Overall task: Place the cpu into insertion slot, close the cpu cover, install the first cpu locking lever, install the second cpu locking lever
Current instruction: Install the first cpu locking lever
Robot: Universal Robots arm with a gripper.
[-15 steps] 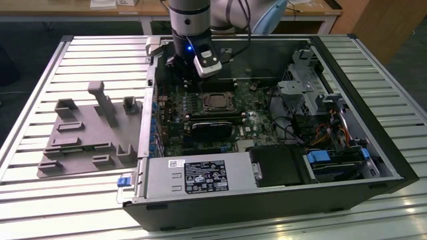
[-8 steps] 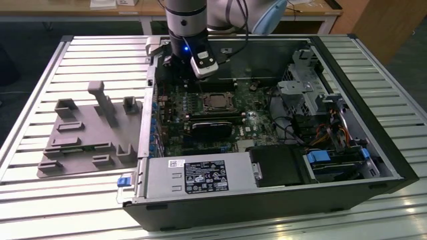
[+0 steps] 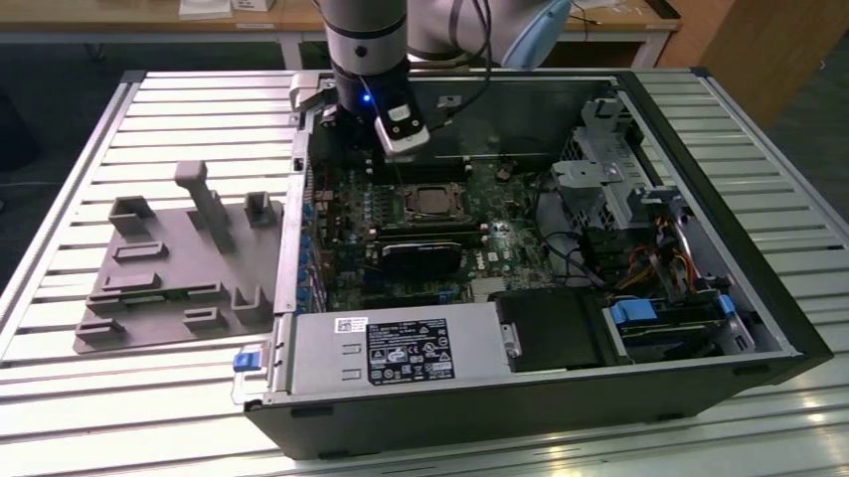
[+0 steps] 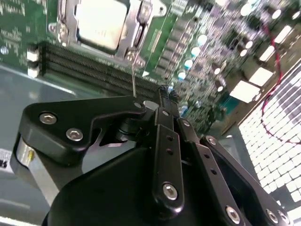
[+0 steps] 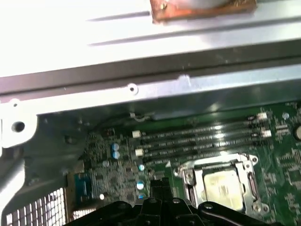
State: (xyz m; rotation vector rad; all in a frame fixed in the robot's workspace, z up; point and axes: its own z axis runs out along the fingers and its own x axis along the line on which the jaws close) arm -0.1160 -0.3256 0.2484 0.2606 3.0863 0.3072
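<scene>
The cpu (image 4: 101,21) (image 5: 221,183) lies in its socket on the green motherboard, and in the exterior view the cpu (image 3: 427,202) is at the middle of the open case. The silvery cpu cover (image 4: 63,28) (image 5: 188,175) lies flat around the chip. One thin wire locking lever (image 4: 134,77) stands up from the socket's edge, and its end disappears behind the gripper's black linkage. My gripper (image 4: 164,94) (image 5: 157,187) hovers beside the socket with its fingers together and nothing between them. In the exterior view the gripper (image 3: 394,159) hangs over the board's far left part.
Memory slots (image 5: 202,136) run between the socket and the case's metal wall (image 5: 141,89). A power supply (image 3: 392,358) and a drive cage (image 3: 663,318) fill the case's near side. A grey fixture plate (image 3: 173,268) lies on the slatted table at the exterior view's left.
</scene>
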